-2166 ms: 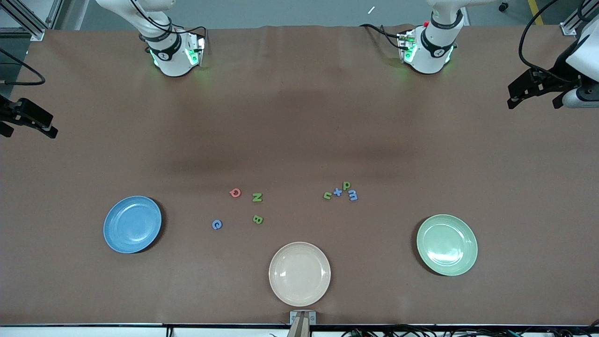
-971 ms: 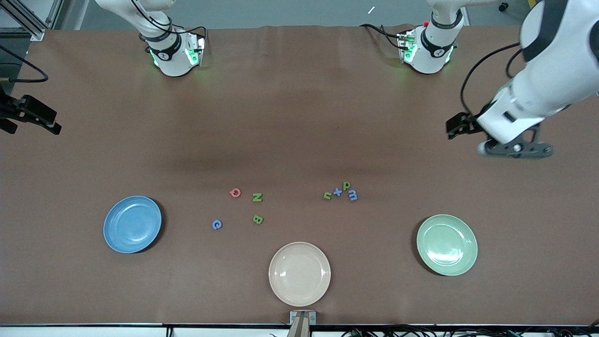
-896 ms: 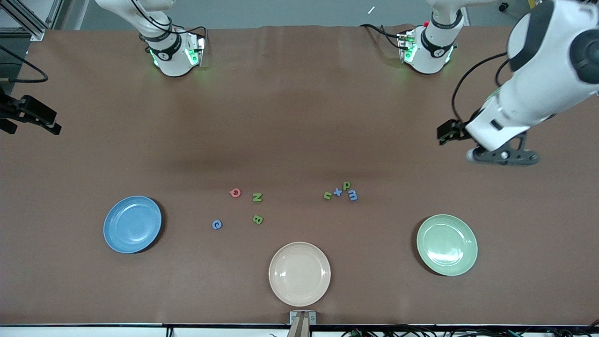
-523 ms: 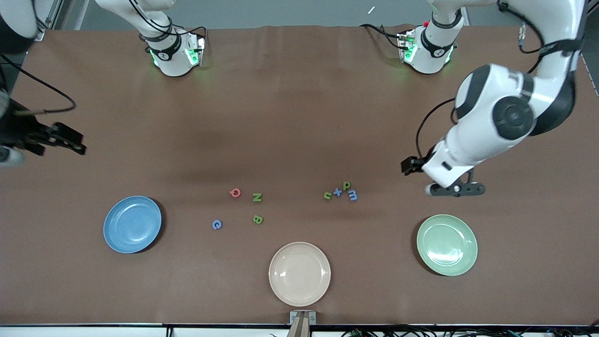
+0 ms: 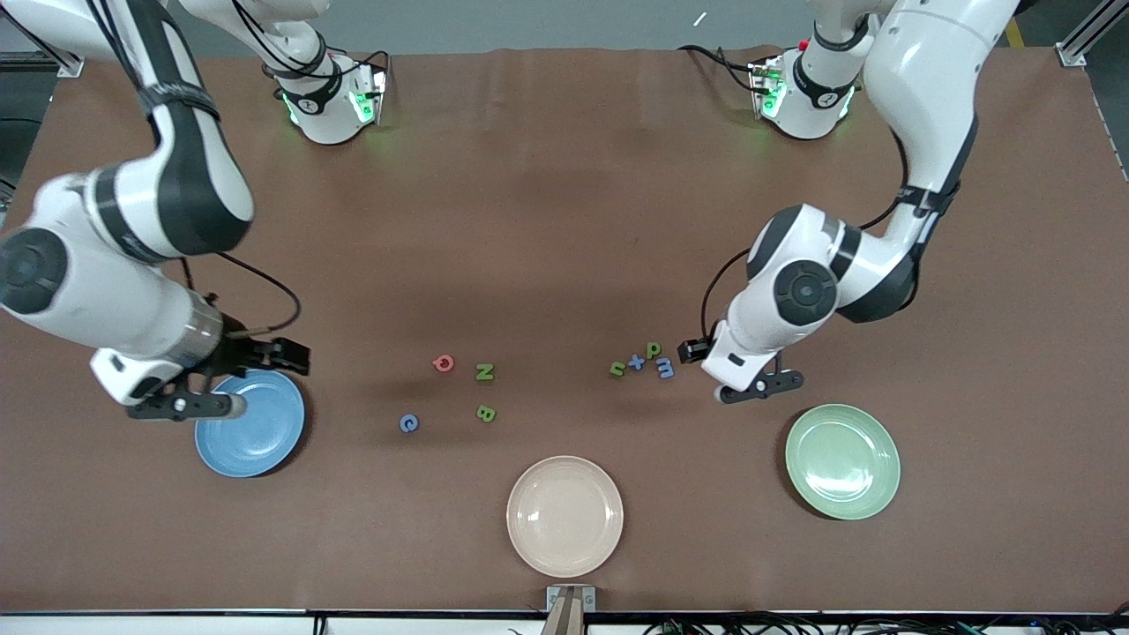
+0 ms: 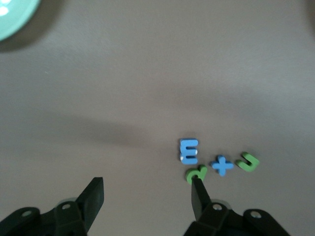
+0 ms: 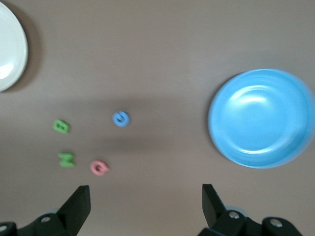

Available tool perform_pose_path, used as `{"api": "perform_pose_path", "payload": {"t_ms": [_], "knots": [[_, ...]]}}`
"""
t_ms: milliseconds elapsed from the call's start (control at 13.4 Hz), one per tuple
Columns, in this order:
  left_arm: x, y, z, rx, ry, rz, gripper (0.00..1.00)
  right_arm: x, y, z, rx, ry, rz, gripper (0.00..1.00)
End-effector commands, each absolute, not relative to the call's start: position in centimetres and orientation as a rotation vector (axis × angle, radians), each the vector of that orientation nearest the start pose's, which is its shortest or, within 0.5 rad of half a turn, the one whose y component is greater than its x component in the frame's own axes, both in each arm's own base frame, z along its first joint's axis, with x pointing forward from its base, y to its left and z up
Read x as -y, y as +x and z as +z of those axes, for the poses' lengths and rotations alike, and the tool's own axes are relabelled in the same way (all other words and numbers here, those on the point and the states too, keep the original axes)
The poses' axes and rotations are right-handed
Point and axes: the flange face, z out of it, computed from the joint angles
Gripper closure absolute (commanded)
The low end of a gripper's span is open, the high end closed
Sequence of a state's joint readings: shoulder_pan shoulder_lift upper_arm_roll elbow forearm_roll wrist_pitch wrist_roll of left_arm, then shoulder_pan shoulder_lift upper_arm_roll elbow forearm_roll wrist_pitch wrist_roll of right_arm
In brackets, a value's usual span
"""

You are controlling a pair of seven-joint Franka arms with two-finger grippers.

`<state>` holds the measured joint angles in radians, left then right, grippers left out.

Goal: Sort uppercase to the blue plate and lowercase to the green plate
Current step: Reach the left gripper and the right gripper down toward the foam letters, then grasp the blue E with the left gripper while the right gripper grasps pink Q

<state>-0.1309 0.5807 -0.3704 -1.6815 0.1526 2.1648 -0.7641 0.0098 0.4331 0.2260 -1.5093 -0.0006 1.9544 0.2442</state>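
The capitals lie mid-table: pink Q [image 5: 444, 362], green N [image 5: 484, 372], green B [image 5: 486, 413], blue C [image 5: 408, 423]. The lowercase pieces cluster toward the left arm's end: n [image 5: 617, 368], p [image 5: 654, 350], m [image 5: 666, 369], with a plus sign among them. The blue plate [image 5: 256, 437] and the green plate [image 5: 842, 461] are empty. My left gripper [image 5: 694, 350] is open and empty, just beside the m; in the left wrist view [image 6: 146, 196] one fingertip is at the p [image 6: 197, 173]. My right gripper [image 5: 275, 354] is open and empty over the blue plate's rim [image 7: 258, 118].
An empty cream plate [image 5: 564, 516] sits near the front edge between the two coloured plates. The arm bases stand along the far edge. Brown tabletop surrounds the letters.
Both arms have swung in from the table's ends. The left gripper has come down beside the lowercase cluster. The right gripper has come over the blue plate's rim. The letters have not moved.
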Motion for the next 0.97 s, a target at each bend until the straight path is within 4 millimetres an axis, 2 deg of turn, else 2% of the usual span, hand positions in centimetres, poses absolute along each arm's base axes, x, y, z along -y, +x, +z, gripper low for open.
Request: {"api": "perform_pose_path", "payload": {"t_ms": [0,224,448,597,747,896], "knots": [[31.5,60.9,26.2,0.409,-3.113,0.092,0.29,-19.0,66.5,36.3,-0.122,-3.059,-0.029,0.0],[33.5,60.6,24.1,0.397,-3.115,0.117,0.33,-24.0,65.1,28.9,-0.147,-3.084,-0.026,0.0],[34.3,60.9,22.5,0.375,-3.144,0.069,0.32,-26.1,62.8,23.6,-0.104,-3.087,-0.021,0.0],[34.7,60.7,21.3,0.361,-3.152,0.064,0.32,-26.5,61.1,21.4,-0.055,-3.101,-0.006,0.0],[34.7,60.6,20.2,0.365,-3.153,0.077,0.33,-26.7,59.9,20.2,-0.063,-3.101,0.017,0.0],[34.6,60.4,19.1,0.367,-3.148,0.101,0.38,-27.7,58.7,18.7,-0.07,-3.077,-0.001,0.0]]}}
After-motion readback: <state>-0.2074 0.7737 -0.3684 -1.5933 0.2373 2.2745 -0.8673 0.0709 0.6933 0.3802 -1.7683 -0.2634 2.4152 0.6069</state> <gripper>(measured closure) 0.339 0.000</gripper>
